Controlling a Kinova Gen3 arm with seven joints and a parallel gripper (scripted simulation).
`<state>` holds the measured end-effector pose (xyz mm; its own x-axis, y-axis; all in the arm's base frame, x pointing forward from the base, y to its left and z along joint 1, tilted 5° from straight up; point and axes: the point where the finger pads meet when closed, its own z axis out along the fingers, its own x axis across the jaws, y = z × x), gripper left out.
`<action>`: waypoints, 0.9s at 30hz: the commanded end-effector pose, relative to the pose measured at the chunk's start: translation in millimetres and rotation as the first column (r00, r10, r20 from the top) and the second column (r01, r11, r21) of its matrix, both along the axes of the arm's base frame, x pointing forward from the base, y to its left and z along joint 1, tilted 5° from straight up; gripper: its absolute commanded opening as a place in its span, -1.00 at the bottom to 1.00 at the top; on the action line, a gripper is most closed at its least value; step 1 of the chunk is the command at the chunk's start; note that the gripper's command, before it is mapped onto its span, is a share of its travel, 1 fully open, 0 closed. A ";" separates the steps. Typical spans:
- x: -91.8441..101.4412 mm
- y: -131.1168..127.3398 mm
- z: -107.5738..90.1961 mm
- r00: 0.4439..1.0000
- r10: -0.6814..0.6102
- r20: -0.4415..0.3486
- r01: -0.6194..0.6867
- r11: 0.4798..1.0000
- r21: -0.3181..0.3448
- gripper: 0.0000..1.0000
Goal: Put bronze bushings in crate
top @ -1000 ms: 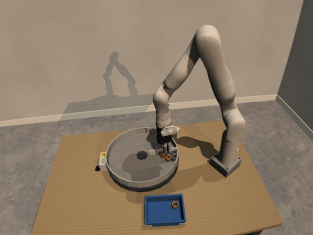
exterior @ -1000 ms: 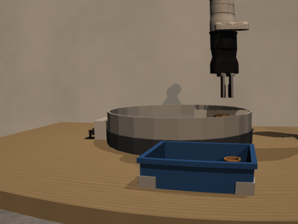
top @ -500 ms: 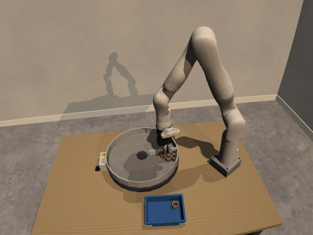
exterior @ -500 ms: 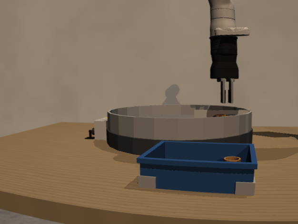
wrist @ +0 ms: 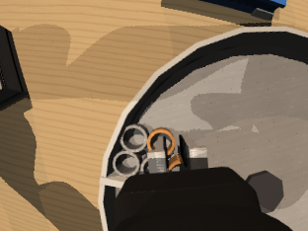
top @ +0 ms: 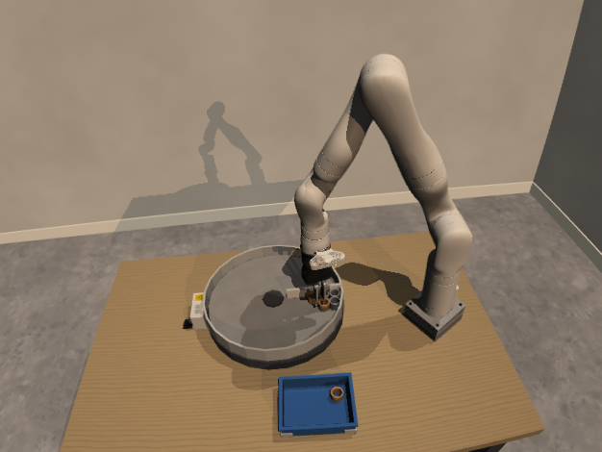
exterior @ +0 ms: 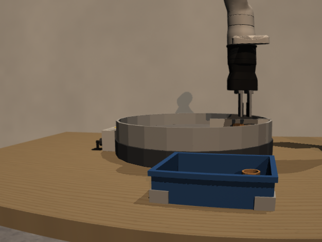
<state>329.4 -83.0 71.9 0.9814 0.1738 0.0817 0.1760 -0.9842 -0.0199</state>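
Observation:
The round grey turning table [top: 273, 304] holds a cluster of bushings at its right rim. Two bronze bushings [top: 320, 302] stand there next to three grey bushings [top: 334, 291]. My gripper [top: 318, 290] points straight down into the table, with its fingers narrowly open right over the bronze ones and nothing gripped. In the wrist view one bronze bushing [wrist: 161, 141] lies just ahead of the fingertips, a second shows partly between the fingers, and the grey ones [wrist: 130, 149] lie to the left. The blue crate [top: 316, 403] holds one bronze bushing [top: 336, 390].
A pale block [top: 293, 292] stands on the turning table beside the bushings, and a dark hub [top: 273, 298] marks its centre. A small white box [top: 196, 305] sits at the table's left rim. The arm's base [top: 434, 315] stands at the right. The crate also shows in the side view [exterior: 213, 179].

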 end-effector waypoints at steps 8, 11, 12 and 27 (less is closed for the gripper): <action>-0.5 -0.6 -4.0 1.000 -0.002 -0.003 0.002 1.000 0.000 -0.21; 0.0 -0.6 -12.8 1.000 -0.003 -0.003 0.003 1.000 0.000 -0.21; 0.2 -0.6 -15.8 1.000 -0.003 -0.003 0.003 1.000 0.000 -0.21; 0.6 -0.5 -19.7 1.000 -0.003 -0.003 0.003 1.000 0.000 -0.21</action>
<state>330.6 -83.4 54.6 0.9818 0.1719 0.0813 0.1740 -0.9846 -0.0192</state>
